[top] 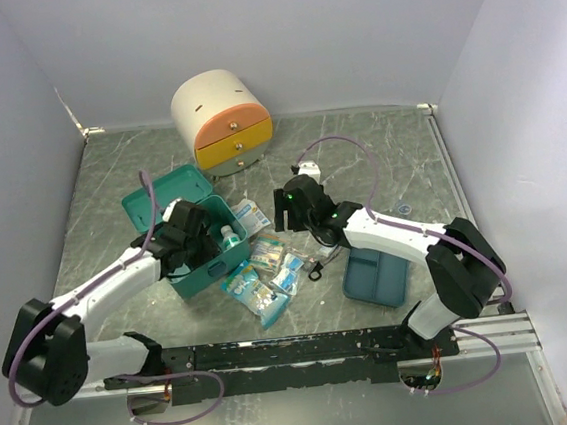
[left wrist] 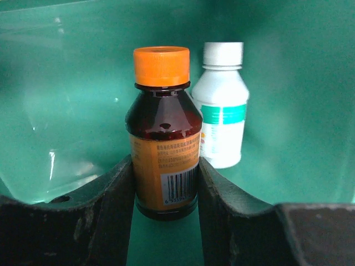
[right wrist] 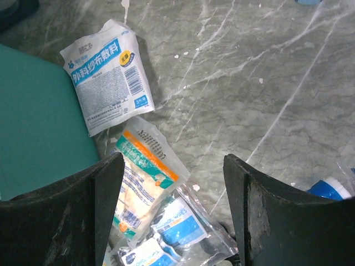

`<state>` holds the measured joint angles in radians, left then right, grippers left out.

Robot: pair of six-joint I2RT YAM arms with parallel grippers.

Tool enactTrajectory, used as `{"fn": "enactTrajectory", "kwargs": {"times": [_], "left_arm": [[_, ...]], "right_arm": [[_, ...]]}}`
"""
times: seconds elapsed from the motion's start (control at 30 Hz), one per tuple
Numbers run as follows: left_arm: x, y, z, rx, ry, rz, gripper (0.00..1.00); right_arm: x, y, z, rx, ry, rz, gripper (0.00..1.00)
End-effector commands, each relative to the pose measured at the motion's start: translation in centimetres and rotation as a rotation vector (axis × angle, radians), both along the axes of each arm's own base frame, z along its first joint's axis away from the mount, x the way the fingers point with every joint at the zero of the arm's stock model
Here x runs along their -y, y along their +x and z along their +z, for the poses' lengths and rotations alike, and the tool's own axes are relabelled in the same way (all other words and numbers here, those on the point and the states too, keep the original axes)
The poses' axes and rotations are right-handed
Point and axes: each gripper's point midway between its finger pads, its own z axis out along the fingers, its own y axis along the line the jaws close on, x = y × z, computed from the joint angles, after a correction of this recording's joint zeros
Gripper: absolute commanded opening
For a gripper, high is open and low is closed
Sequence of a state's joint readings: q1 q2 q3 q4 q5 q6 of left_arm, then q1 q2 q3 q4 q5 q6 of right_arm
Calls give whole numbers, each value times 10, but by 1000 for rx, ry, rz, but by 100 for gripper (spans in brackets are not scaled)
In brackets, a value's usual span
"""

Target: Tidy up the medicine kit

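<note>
Top external view, left to right: the left arm (top: 119, 279) reaches from the near edge into the medicine kit (top: 205, 276), which stands on the tabletop (top: 388, 152) left of centre, its lid (top: 166, 196) open toward the rear left. Left wrist view confirms that the left jaws are clamped on a brown bottle (left wrist: 163, 138) with an orange cap (left wrist: 161, 66). Both fingers (left wrist: 108, 205) press its lower sides beside the barcode label, and the bottle appears upright against the kit's green interior. A white bottle (left wrist: 223, 105) with a white cap and a green label band stands behind it and slightly to the right, also inside the kit. At the rear of the tabletop, behind the kit, sits a cream cabinet (top: 221, 118) with orange and yellow drawers. Just right of the kit, a loose heap of packets (top: 264, 270) lies flat on the tabletop. The right arm (top: 406, 236) stretches in from the right; the right jaws hang above this heap, well apart and holding nothing. Right wrist view shows, between its fingers (right wrist: 61, 216), a white-and-blue gauze packet (right wrist: 108, 75) at the kit's edge, an orange-striped packet (right wrist: 145, 172) nearer the camera, and wipes sachets (right wrist: 175, 221) overlapping that. Farthest right, a dark-blue divided tray (top: 375, 276) lies near the right arm's base.
</note>
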<state>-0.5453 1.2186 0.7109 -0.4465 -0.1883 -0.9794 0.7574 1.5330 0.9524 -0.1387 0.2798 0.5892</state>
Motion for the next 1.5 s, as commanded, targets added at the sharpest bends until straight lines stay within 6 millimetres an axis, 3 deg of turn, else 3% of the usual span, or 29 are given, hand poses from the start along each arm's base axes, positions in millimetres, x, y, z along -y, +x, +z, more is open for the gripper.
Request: {"fn": "enactTrajectory", "kwargs": {"times": [0.0,0.13,0.27,0.43,0.63,0.83,0.9,1.17,1.23,1.33,1.47], "left_arm": [[12,8,-4,-33,-67,-63,51],[15,12,-8,-54,-63,-86,63],[16,22,2,-37,-67,-103,76],[11,33,19,13,-23,-104,79],[-9,45,37,120,46,-37,76],[-11,50,30,129,73,-36,69],[-15,51,24,118,105,-40,68],[-20,48,6,102,153,-69,75],[-21,48,0,97,158,-69,72],[-22,49,-6,95,176,-79,58],[-24,42,-13,80,184,-103,54]], "right_arm": [[0,8,6,35,-7,2,72],[0,9,5,36,-22,6,72],[1,10,1,27,-33,5,72],[2,12,-3,25,-54,3,72],[4,16,-10,25,-93,5,72],[13,26,-16,8,-88,-5,71],[12,36,-6,24,-66,-12,71],[35,48,-14,2,-95,-41,70],[42,52,-21,-13,-124,-55,70],[54,56,-30,-37,-155,-84,70],[62,64,-34,-47,-193,-97,69]]}}
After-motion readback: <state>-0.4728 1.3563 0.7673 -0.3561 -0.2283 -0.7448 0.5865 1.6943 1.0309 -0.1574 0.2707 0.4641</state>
